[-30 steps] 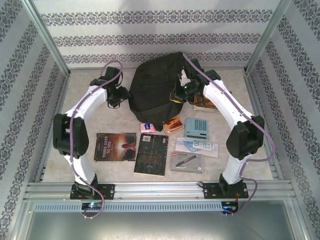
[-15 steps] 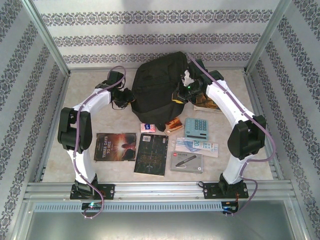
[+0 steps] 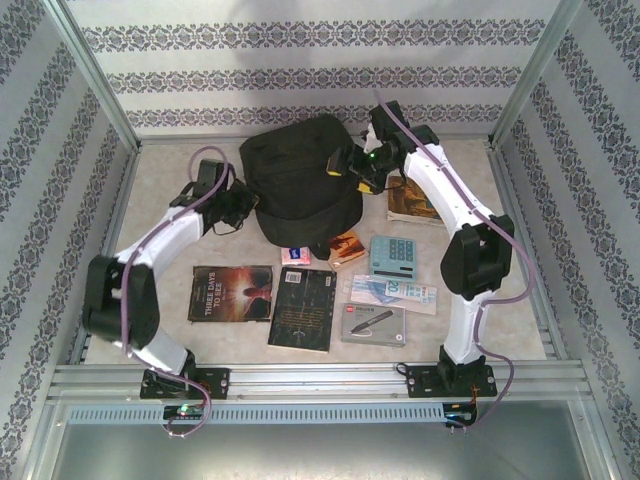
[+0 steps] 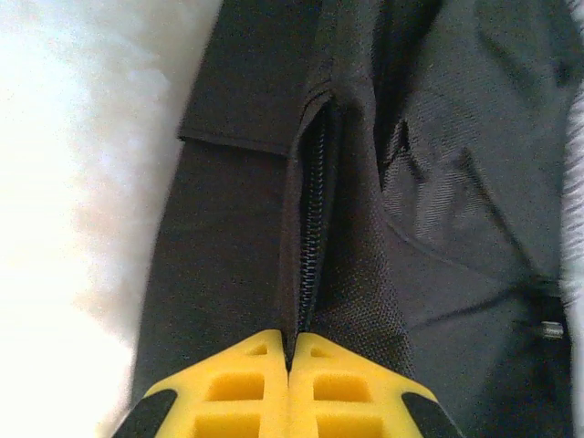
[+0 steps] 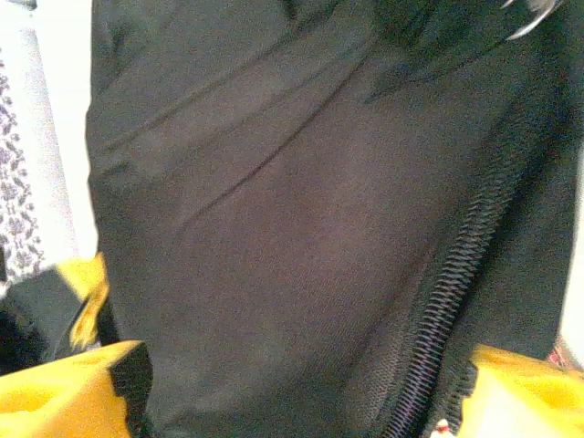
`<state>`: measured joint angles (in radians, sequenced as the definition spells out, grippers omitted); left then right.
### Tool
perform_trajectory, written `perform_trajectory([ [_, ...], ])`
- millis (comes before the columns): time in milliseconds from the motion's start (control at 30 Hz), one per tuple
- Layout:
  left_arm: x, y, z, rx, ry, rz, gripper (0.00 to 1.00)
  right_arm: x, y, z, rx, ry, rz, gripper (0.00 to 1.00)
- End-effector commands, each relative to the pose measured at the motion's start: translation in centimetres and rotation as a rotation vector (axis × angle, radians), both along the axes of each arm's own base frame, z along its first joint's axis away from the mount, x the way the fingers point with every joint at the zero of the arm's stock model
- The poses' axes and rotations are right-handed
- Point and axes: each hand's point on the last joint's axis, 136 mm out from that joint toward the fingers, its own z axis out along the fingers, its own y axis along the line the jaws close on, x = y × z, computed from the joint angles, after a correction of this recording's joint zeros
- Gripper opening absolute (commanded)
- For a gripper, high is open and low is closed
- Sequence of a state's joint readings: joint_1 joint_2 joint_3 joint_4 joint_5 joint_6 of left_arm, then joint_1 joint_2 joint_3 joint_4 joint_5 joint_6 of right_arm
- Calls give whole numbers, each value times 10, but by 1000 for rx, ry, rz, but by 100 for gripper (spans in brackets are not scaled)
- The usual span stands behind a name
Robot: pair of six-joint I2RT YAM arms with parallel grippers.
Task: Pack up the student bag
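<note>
The student bag (image 3: 300,185), a large black fabric backpack, lies at the back middle of the table. My left gripper (image 3: 243,205) is at its left edge. In the left wrist view that gripper (image 4: 290,351) is shut, its yellow fingers (image 4: 246,383) pinching the bag's fabric beside a zipper (image 4: 315,210). My right gripper (image 3: 350,170) hovers at the bag's upper right side. In the right wrist view it (image 5: 301,392) stands open, with the bag's fabric (image 5: 292,228) and another zipper (image 5: 456,283) spread between its wide-apart yellow fingers (image 5: 64,388).
In front of the bag lie a dark picture book (image 3: 231,293), a black book (image 3: 303,308), a pen box (image 3: 373,324), a teal calculator (image 3: 393,257), a printed slip (image 3: 395,292), a pink eraser (image 3: 294,256) and a small brown booklet (image 3: 346,247). Another book (image 3: 410,203) lies under the right arm.
The left gripper has shut on the bag's left edge. The right gripper has opened off the bag and shifted toward the back of the table.
</note>
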<state>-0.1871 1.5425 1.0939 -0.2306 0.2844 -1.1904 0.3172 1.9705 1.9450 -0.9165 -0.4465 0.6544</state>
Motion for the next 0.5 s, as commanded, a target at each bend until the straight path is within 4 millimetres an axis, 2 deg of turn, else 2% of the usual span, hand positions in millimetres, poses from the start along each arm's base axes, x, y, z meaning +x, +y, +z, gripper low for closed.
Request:
perform_trajectory([
  [0,5,9,30,-118,-92,227,0,9,-32,22,-80,-58,-131,94],
  [133,4,-8,42,-72,-80,186,0,-5,-60,41,-152,-110,-214,94],
  [233,1,-22,43,-40,-75,141,0,-19,-62,41,-137,-106,-208,91],
  [367,-5,-15,46,89,-87,57,0,-27,-71,30,-145,-86,-197,87],
  [467,-3,-12,59,208,-134,-121,0,-23,-77,25,-180,-103,-173,87],
])
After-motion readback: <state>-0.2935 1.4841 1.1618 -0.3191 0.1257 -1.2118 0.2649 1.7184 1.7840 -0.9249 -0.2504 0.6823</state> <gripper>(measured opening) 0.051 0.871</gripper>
